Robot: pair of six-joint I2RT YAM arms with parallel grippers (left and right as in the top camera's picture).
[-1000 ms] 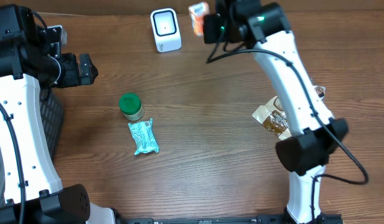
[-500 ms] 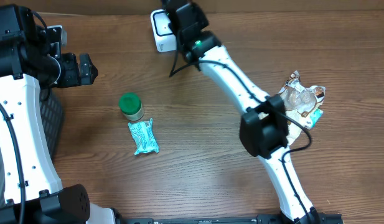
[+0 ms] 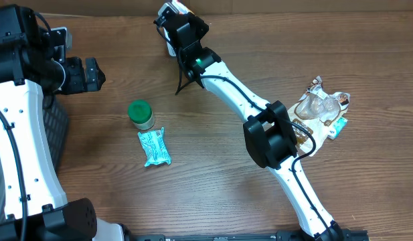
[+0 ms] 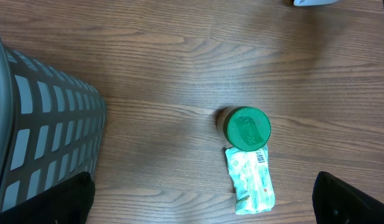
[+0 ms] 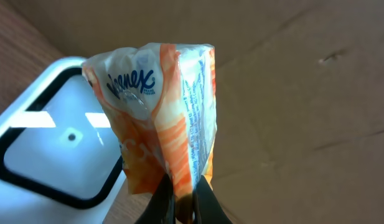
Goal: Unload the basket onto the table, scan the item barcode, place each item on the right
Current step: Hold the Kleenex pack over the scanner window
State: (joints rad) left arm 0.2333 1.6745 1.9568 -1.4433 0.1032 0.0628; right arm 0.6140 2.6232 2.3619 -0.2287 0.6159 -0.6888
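My right gripper (image 5: 181,186) is shut on the lower edge of an orange-and-white Kleenex tissue pack (image 5: 160,106). In the right wrist view the pack hangs just in front of the white barcode scanner (image 5: 42,149), whose dark-framed window faces it. In the overhead view the right gripper (image 3: 181,23) is at the table's far edge and covers most of the scanner. My left gripper (image 4: 207,208) is open and empty, held high over the left side of the table (image 3: 92,73).
A green-lidded jar (image 3: 140,114) and a teal packet (image 3: 154,147) lie left of centre. Crinkled snack bags (image 3: 323,107) and a brown packet (image 3: 301,132) lie at the right. A grey mesh basket (image 4: 36,124) stands at the left edge. A cardboard wall (image 5: 304,93) backs the scanner.
The right arm has swung left along the back edge with the tissue pack, from right of the scanner to in front of it. The left arm has not moved.
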